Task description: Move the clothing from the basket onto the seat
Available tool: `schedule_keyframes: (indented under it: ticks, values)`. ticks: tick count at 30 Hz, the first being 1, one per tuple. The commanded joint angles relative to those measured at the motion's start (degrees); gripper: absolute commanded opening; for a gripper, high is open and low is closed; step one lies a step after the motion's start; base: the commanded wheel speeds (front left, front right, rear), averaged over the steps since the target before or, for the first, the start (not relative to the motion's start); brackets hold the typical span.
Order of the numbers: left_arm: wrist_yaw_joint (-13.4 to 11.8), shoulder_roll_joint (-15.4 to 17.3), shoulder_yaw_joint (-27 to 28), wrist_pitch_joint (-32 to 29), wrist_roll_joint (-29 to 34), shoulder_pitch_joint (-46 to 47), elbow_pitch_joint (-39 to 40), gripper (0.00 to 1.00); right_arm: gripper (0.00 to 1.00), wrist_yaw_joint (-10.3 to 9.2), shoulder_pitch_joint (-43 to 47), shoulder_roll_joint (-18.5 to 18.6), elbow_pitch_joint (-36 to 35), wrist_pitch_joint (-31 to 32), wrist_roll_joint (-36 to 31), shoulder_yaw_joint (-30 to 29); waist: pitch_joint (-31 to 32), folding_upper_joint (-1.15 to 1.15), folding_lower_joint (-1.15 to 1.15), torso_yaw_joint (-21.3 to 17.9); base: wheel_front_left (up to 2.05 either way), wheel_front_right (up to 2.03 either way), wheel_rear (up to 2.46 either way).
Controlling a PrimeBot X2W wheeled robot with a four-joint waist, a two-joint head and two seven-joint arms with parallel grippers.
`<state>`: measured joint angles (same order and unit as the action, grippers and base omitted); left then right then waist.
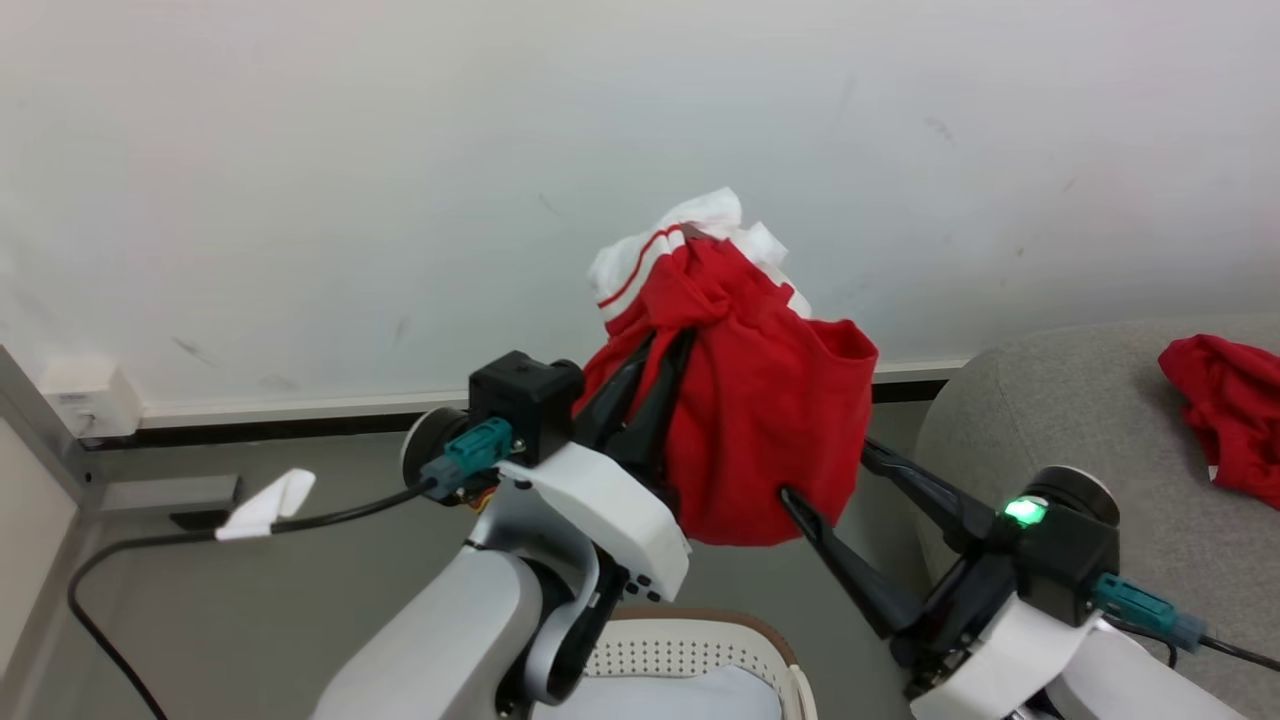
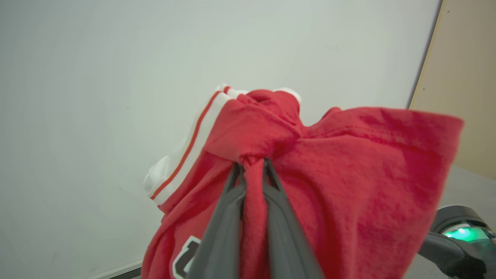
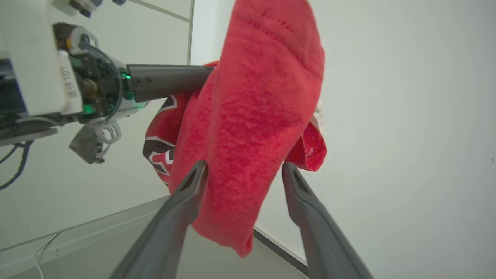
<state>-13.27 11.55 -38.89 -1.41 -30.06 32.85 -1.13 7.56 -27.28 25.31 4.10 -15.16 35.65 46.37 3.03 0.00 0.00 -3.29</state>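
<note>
Clothing [image 1: 770, 420] pinched aloft, left gripper [image 2: 252, 166] clamped on it; right gripper [image 3: 244, 166] spread wide, perhaps brushing it

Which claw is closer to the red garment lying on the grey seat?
Right. The right gripper hangs by the seat, left of the lying garment; the left gripper, clamping the lifted garment, is farther left.

Red clothing [image 1: 770, 420] with white stripes, grey seat [image 1: 1080, 420], cream basket [image 1: 690, 650]

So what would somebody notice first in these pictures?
The big red garment with white stripes, held up in the air in the middle, pinched by the left gripper. The right gripper stands open around its lower edge. Another red piece lies on the grey seat at right.
</note>
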Motion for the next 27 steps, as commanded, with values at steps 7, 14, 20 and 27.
schedule_keyframes:
  ticks: [7, 14, 20, 27]
  values:
    - [0.8, -1.43, -1.77, -0.29, -0.58, 0.59, -0.23, 0.0, 1.0, -0.15, -6.51, -5.38, 7.9, 0.01, 0.11, 4.46, 0.41, 0.0, 0.0, 0.3, 0.0, 0.0, 0.0]
    - [0.87, -2.59, -2.41, -0.24, -1.31, 0.83, -0.36, 0.0, 1.0, -0.15, -9.73, -10.51, 15.13, 0.01, -0.26, 4.68, 0.25, 0.0, 0.0, 0.14, 0.0, 0.0, 0.0]
    - [1.08, -2.86, -2.81, -0.07, -1.59, 0.64, -0.94, 0.0, 0.0, -0.15, -10.27, -12.78, 16.04, 0.01, 0.07, 3.22, 0.1, 0.0, 0.0, 0.09, 0.0, 0.0, 0.0]
    - [0.45, -2.1, -2.42, 0.09, -1.54, 0.2, -1.76, 0.0, 0.0, -0.15, -9.64, -12.48, 14.0, -0.01, 0.5, 1.5, -0.14, 0.0, 0.0, -0.3, 0.0, 0.0, 0.0]
